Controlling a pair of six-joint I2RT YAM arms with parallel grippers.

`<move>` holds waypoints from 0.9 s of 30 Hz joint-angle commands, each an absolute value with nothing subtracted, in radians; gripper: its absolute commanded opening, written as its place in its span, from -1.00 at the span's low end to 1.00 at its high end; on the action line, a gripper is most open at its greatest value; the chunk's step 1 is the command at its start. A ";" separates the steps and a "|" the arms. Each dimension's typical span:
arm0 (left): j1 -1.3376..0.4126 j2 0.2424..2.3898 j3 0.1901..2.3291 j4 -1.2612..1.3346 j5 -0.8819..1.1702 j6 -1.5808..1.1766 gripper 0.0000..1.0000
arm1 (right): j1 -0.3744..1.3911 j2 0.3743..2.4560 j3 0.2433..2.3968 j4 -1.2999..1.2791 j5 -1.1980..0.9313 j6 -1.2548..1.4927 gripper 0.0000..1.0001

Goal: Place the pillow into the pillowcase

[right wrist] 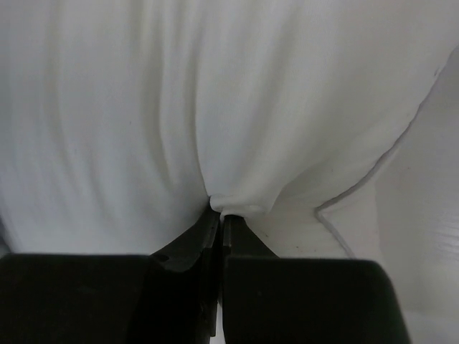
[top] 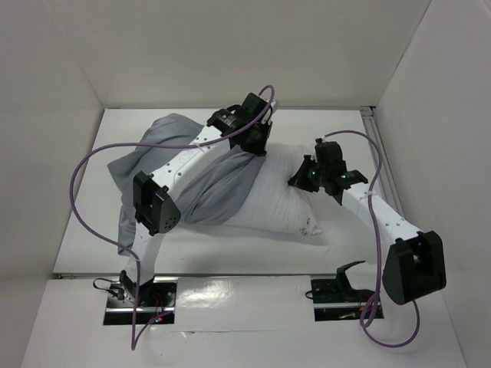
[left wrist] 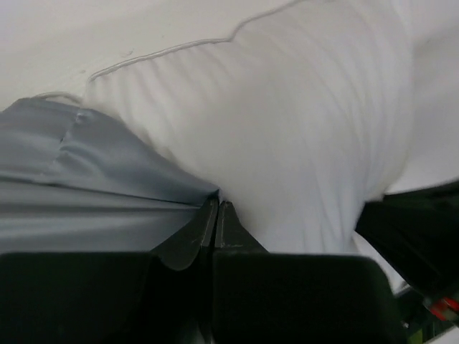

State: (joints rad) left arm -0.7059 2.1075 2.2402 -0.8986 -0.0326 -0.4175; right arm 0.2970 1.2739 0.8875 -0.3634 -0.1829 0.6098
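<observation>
Starting at the left of the overhead view, a purple cable (top: 77,176) loops wide off the left arm, over the white table (top: 80,238), with white walls (top: 38,115) closing in the scene. Next comes the pillowcase (top: 153,149): grey and crumpled, spread from left of centre up toward the upper middle. Its mouth is bunched around the left end of the pillow (top: 280,201). The left arm lies diagonally right across that grey cloth and covers part of it.

In the upper middle, the left gripper (top: 258,147) is down at the line where grey meets white. On its own wrist camera the left gripper (left wrist: 216,208) has its fingers pressed together, pinching the edge of the pillowcase (left wrist: 107,186). The grey folds pull tight toward the tips, and the pillow (left wrist: 287,129) swells just beyond.

In the centre, the pillow lies plump on the table, its right half bare. Right of centre, the right gripper (top: 296,178) bites in from the right side. Its wrist view shows the right gripper (right wrist: 221,215) clamped on a small fold of the pillow (right wrist: 215,107), with creases fanning out from the pinch.

On the far right a second purple cable (top: 379,222) arcs over the right arm, and a metal rail (top: 383,157) runs along the table edge. Along the bottom, two mounting plates (top: 341,295) carry the arm bases.
</observation>
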 commanded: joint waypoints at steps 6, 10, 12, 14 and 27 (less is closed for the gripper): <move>-0.738 1.959 2.272 -0.905 -0.141 -0.396 0.71 | 0.282 1.170 0.884 -0.362 -0.215 0.718 -1.00; -0.767 1.664 2.073 -0.982 -0.419 -0.402 0.74 | 0.270 1.181 0.943 -0.417 -0.195 0.707 0.61; -0.791 1.541 1.847 -0.970 -0.472 -0.454 0.64 | 0.270 1.181 0.965 -0.457 -0.148 0.681 1.00; -0.804 1.427 1.676 -0.945 -0.527 -0.492 0.62 | 0.259 1.169 0.983 -0.477 -0.121 0.661 1.00; -0.896 1.175 0.833 -0.470 -0.704 -0.732 0.67 | 0.250 1.062 0.983 -0.647 -0.064 0.584 1.00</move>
